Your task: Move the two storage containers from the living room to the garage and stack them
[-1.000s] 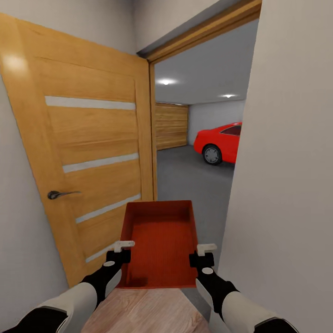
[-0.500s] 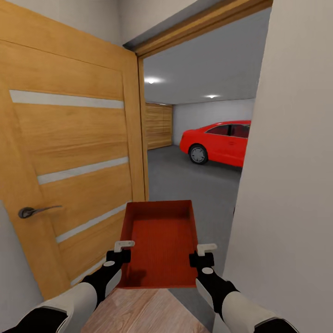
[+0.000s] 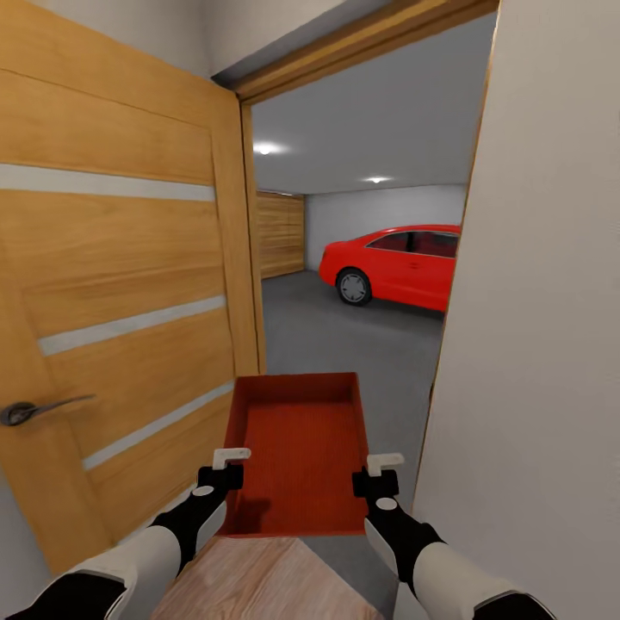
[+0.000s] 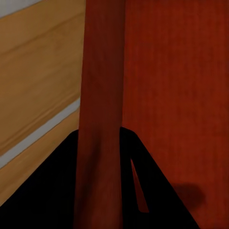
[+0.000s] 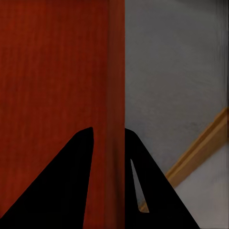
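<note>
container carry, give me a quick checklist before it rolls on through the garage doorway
1. Left gripper clamped on the container wall: ok, the wall sits between its fingers in the left wrist view.
2. Right gripper clamped on the opposite wall: ok.
3. Container level and empty: ok.
4. Door swung open: ok.
5. Clearance to the white wall at the right: cannot tell, it looks tight.
6. Garage floor ahead free before the red car: ok.

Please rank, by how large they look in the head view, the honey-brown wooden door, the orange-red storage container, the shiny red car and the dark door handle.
1. Honey-brown wooden door.
2. Orange-red storage container.
3. Shiny red car; partly hidden and farther away, so apparent size only.
4. Dark door handle.
</note>
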### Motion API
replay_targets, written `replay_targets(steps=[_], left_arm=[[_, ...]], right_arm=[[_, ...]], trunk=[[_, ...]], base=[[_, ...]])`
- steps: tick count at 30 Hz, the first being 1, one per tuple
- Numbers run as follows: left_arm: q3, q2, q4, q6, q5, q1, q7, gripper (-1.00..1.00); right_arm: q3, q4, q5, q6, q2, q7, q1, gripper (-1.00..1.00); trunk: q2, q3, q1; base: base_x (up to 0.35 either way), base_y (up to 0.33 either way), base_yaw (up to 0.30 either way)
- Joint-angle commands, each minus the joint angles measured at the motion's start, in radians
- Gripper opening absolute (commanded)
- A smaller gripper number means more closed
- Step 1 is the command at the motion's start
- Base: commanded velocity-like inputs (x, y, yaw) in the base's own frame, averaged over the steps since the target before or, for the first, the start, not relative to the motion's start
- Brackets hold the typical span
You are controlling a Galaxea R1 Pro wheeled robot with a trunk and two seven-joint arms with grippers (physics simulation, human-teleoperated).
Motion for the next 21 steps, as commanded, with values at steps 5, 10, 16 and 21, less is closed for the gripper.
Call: replay_targets(steps=[5,10,16,21], left_arm=[[0.053,0.035,-0.002,-0.057,0.059,-0.001,0.006,-1.0],[0.053,0.035,-0.002,-0.057,0.059,-0.001,0.006,-1.0],[0.053,0.035,-0.001,-0.057,0.059,-0.001,0.006,-1.0],[0.052,0.035,-0.001,-0.057,0.059,-0.001,0.006,-1.0]], right_arm=[[-0.028,0.013,-0.016,-0.008,-0.003,-0.001,0.0,-1.0],[-0.028,0.013,-0.016,-0.008,-0.003,-0.001,0.0,-1.0],[-0.029,0.013,-0.016,-0.008,-0.003,-0.001,0.0,-1.0],[-0.029,0.013,-0.016,-0.007,-0.003,0.0,0.0,-1.0]], trunk=[[0.0,0.0,0.001],[0.0,0.0,0.001],[0.0,0.0,0.001],[0.0,0.0,0.001]], base=[[0.149,0.266,-0.121],[0.159,0.28,-0.014],[0.161,0.282,-0.001],[0.154,0.248,-0.178]])
